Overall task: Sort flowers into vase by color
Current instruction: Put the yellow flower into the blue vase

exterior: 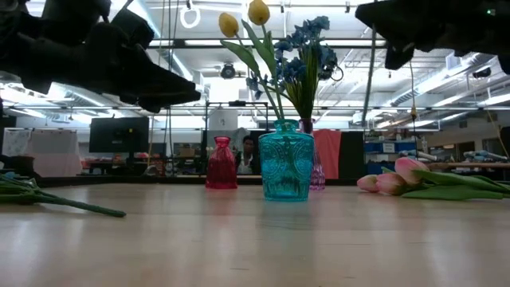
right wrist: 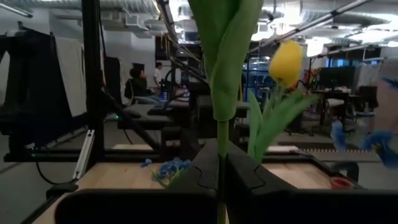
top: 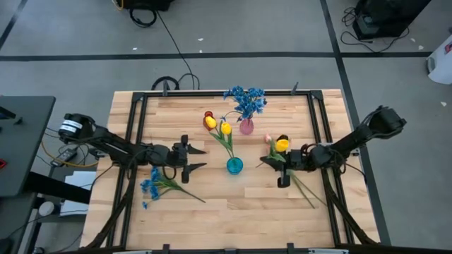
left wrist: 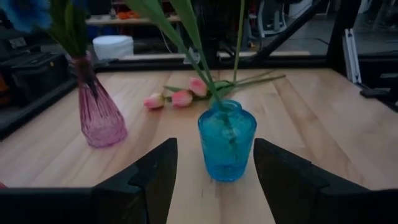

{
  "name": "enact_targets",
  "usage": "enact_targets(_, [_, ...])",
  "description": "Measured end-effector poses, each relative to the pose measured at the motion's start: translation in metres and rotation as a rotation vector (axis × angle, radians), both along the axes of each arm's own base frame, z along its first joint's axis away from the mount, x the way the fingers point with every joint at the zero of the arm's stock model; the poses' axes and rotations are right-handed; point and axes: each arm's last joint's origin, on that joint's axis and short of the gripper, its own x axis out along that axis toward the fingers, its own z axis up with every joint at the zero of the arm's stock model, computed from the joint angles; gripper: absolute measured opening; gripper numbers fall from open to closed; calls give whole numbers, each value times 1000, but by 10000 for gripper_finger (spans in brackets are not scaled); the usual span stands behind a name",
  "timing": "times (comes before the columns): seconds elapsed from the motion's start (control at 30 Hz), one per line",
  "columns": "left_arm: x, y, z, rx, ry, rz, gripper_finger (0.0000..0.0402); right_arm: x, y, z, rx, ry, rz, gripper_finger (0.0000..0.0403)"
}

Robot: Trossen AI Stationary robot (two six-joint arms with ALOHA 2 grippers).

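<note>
A teal vase [top: 234, 165] at mid-table holds two yellow tulips [top: 218, 125]. Behind it, a pink vase [top: 246, 128] holds blue sprigs [top: 245, 100], and a red vase [exterior: 221, 173] stands to their left. My left gripper [top: 200, 159] hovers open just left of the teal vase [left wrist: 227, 140], its fingers wide apart and short of it. Right of the teal vase, my right gripper [top: 274, 161] is shut on another yellow tulip [top: 282, 144]. Pink tulips [exterior: 389, 182] lie flat on the table under it. A blue sprig [top: 152, 187] lies at the near left. My right gripper pinches the yellow tulip's green stem [right wrist: 222, 146] between its two fingers, coming in about level from the table's right. The stem stands upright across the fingers, with a broad leaf [right wrist: 227, 56] rising above them. The tulip is lifted clear of the table.
Black frame rails [top: 138, 134] run along the table's left, right and far sides. Bare wood lies in front of the teal vase toward the near edge. People sit in the room beyond the table.
</note>
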Motion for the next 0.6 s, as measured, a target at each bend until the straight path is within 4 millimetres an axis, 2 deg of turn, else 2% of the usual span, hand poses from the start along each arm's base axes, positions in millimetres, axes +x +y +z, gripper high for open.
enact_targets(0.2, [22, -4, -9, -2, 62, 1, 218, 22, 8, 3, -39, 7, -6, 16])
enact_targets(0.37, [44, -8, -16, 1, 98, 1, 218, 40, 15, 10, -78, -54, -26, 16])
enact_targets(0.6, [71, -14, -28, -40, 135, -1, 220, 68, 14, 18, -101, -47, -26, 16])
